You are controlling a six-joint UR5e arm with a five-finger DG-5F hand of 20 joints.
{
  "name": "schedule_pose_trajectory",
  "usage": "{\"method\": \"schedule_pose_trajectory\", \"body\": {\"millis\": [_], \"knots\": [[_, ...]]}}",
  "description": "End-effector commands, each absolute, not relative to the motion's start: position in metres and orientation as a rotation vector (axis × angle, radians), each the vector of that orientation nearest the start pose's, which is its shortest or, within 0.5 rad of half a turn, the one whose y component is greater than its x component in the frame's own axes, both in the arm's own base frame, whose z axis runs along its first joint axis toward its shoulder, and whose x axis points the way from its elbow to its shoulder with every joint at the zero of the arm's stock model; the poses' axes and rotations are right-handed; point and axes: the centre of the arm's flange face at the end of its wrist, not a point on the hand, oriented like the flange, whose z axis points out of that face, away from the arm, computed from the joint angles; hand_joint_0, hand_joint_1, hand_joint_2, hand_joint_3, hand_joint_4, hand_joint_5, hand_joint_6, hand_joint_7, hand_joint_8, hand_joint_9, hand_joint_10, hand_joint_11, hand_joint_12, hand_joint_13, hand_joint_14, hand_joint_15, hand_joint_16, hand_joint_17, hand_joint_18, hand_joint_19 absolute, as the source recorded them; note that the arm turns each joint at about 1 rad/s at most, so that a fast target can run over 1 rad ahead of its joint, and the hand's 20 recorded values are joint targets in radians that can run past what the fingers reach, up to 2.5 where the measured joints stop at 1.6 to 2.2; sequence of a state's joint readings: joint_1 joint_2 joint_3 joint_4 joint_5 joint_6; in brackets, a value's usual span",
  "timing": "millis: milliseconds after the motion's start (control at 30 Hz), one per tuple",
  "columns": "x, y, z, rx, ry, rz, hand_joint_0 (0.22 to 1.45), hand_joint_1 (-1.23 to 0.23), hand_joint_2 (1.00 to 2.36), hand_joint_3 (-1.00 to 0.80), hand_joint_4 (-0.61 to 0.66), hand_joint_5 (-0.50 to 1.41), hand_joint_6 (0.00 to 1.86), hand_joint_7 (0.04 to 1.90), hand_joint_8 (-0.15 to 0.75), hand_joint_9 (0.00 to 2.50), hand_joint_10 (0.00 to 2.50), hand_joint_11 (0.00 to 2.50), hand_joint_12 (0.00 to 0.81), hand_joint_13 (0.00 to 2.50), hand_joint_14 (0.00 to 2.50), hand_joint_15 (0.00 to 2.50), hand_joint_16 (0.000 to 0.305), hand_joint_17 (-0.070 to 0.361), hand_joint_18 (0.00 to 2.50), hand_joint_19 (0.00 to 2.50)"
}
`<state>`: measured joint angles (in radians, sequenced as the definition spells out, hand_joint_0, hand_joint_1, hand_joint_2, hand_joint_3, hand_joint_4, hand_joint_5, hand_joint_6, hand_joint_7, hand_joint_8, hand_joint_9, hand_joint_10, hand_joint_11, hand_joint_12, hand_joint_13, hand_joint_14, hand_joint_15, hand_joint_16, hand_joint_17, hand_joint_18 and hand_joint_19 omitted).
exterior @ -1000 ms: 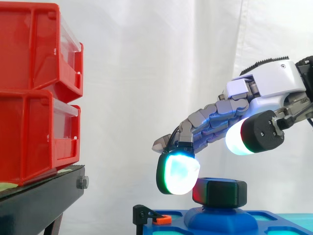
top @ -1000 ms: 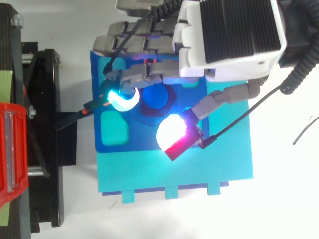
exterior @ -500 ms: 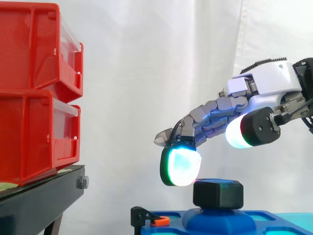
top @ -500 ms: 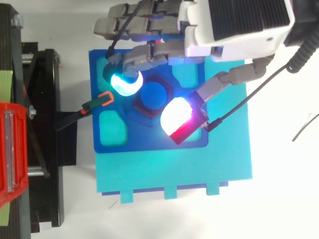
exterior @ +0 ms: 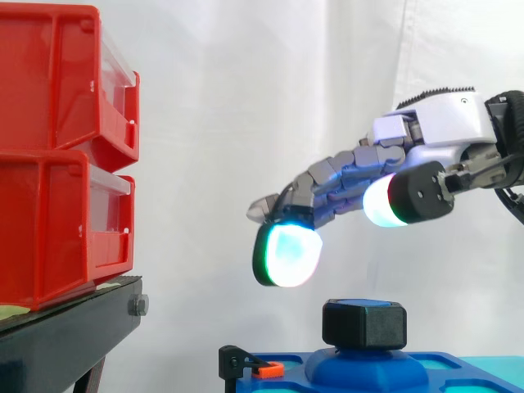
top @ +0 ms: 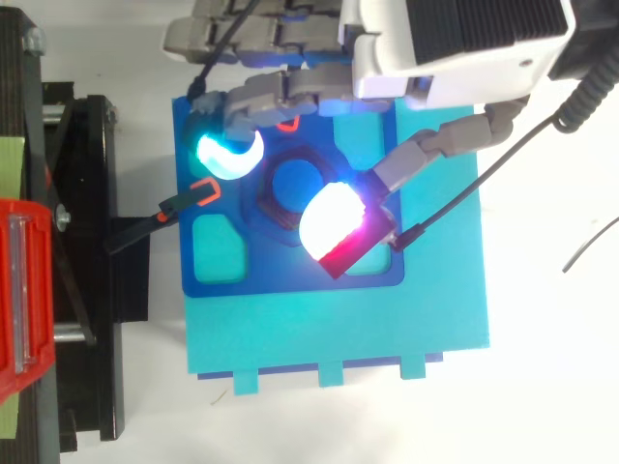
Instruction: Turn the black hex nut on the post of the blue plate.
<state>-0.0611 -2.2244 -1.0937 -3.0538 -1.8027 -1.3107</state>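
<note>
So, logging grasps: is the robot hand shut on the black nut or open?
Open. In the side view the robot hand hangs above the black hex nut, fingers relaxed, touching nothing.

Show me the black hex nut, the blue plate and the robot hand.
black hex nut (exterior: 364,324), side view, front face.
blue plate (top: 271,274), top view, bare lower edge.
robot hand (exterior: 442,123), side view, white palm housing.

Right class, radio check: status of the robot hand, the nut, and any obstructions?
Robot hand open, hovering above, not touching. Black hex nut on the blue plate's post. Nothing between them.
</note>
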Motion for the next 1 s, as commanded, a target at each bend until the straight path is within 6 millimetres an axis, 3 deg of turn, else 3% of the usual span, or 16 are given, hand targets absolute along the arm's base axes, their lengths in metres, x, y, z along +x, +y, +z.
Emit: {"method": "schedule_pose_trajectory", "body": {"millis": [0, 400, 600, 967], "knots": [[0.731, -0.151, 0.318, 0.088, 1.643, 0.337, 0.46, -0.33, 1.00, -0.50, 0.14, -0.22, 0.50, 0.90, 0.212, 0.12, 0.00, 0.00, 0.354, 0.04, 0.00, 0.00, 0.060, 0.134, 0.00, 0.08], [0.737, -0.117, 0.314, 0.112, 1.676, 0.296, 0.46, -0.33, 1.00, -0.50, 0.14, -0.22, 0.50, 0.90, 0.215, 0.12, 0.00, 0.00, 0.355, 0.04, 0.00, 0.00, 0.059, 0.134, 0.00, 0.08], [0.738, -0.095, 0.312, 0.038, 1.698, 0.266, 0.46, -0.33, 1.00, -0.50, 0.14, -0.22, 0.50, 0.89, 0.214, 0.12, 0.00, 0.00, 0.355, 0.04, 0.00, 0.00, 0.060, 0.134, 0.00, 0.08], [0.736, -0.085, 0.310, 0.014, 1.723, 0.266, 0.46, -0.32, 1.00, -0.50, 0.14, -0.22, 0.50, 0.89, 0.215, 0.12, 0.00, 0.00, 0.356, 0.04, 0.00, 0.00, 0.060, 0.134, 0.00, 0.08]]}}
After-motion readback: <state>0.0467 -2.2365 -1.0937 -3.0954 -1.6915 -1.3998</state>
